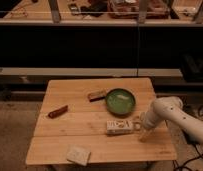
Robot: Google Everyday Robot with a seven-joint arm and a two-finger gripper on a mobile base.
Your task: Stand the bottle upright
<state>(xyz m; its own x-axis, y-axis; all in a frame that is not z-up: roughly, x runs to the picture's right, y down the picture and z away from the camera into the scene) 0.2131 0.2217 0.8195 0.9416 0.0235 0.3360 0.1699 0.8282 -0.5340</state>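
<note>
Wooden slatted table [70,130], light finish. White robot arm [167,110] reaches in from the right over the table's right edge. Green bowl [120,101] sits right of centre. Bottle [118,127] lies flat on its side just in front of the bowl, label up. Gripper [138,124] is low at the bottle's right end, part open; contact: cannot tell. Tan sponge block [78,155] at the front edge. Brown bar [96,95] just left of the bowl. Reddish-brown stick [58,111] toward the left.
</note>
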